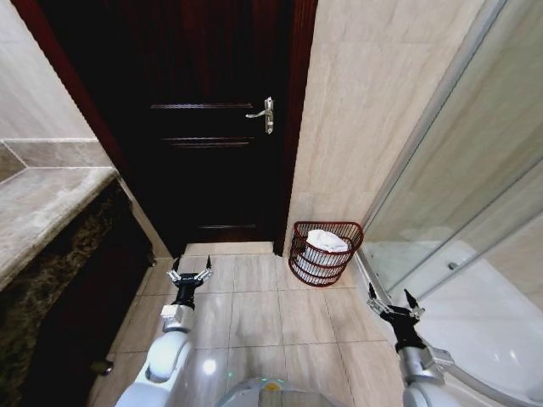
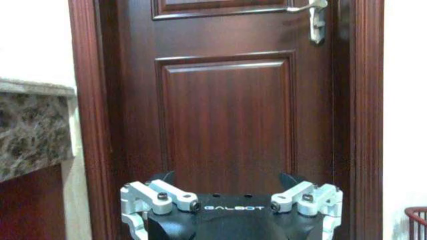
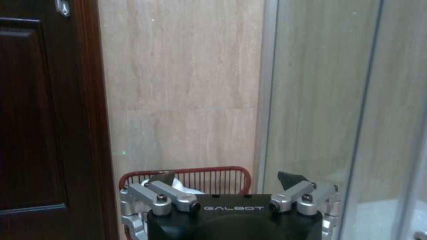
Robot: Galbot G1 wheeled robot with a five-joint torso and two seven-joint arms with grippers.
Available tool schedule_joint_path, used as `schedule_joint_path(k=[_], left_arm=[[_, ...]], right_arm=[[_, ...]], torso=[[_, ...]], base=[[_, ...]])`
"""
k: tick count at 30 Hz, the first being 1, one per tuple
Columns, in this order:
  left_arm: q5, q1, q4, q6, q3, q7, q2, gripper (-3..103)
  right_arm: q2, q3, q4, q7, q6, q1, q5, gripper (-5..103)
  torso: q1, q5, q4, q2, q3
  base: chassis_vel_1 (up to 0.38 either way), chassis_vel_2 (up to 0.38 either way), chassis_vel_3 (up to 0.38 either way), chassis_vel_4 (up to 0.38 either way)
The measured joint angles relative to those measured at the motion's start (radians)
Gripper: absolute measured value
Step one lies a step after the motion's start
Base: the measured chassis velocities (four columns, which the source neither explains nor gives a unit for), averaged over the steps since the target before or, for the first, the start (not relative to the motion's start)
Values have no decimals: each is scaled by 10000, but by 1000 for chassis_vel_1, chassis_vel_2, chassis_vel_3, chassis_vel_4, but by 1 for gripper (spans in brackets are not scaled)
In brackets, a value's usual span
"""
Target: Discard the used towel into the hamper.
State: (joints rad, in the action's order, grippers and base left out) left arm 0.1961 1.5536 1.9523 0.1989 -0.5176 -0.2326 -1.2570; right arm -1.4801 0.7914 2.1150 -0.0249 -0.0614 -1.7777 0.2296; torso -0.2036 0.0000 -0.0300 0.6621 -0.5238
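The hamper (image 1: 309, 270), a reddish-brown wire basket, stands on the floor in the corner between the door frame and the shower glass. A white towel (image 1: 327, 241) lies bundled inside it. My left gripper (image 1: 190, 275) hangs open over the floor tiles, well left of the hamper and in front of the door. My right gripper (image 1: 391, 299) is also open and holds nothing, a little nearer than the hamper and to its right. In the right wrist view the hamper (image 3: 200, 172) sits just beyond my right gripper (image 3: 225, 179). The left wrist view has my left gripper (image 2: 227, 179) facing the door, with the hamper (image 2: 417, 220) at the edge.
A shut dark wooden door (image 1: 212, 127) with a silver handle (image 1: 265, 114) faces me. A marble counter (image 1: 42, 203) runs along the left. The glass shower enclosure (image 1: 458, 212) and its white tray (image 1: 501, 322) close off the right. Beige floor tiles (image 1: 254, 314) lie between.
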Motion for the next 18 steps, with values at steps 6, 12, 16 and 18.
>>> schedule_joint_path(k=[6, 12, 16, 18], left_arm=[[1, -145, 34, 43, 76, 287, 20, 100], [93, -434, 10, 12, 181, 423, 75, 100], [144, -620, -129, -23, 271, 470, 163, 100], [146, -735, -201, -70, 336, 515, 233, 100]], right_arm=[[-38, -154, 4, 43, 118, 190, -112, 100], [-62, -267, -9, 81, 424, 454, -319, 100], [-24, -406, 23, 146, 829, 757, -439, 100], [38, -503, 72, 165, 1150, 966, -464, 100]], torso=[[-4, 0, -1, -2, -2], [-4, 1, 0, -2, -2], [-3, -1, -1, -2, -1], [-2, 0, -1, -2, -1]], base=[[-77, 65, 84, -66], [-45, 64, 47, -53], [-41, 45, 19, -50], [-39, 37, 58, -33]])
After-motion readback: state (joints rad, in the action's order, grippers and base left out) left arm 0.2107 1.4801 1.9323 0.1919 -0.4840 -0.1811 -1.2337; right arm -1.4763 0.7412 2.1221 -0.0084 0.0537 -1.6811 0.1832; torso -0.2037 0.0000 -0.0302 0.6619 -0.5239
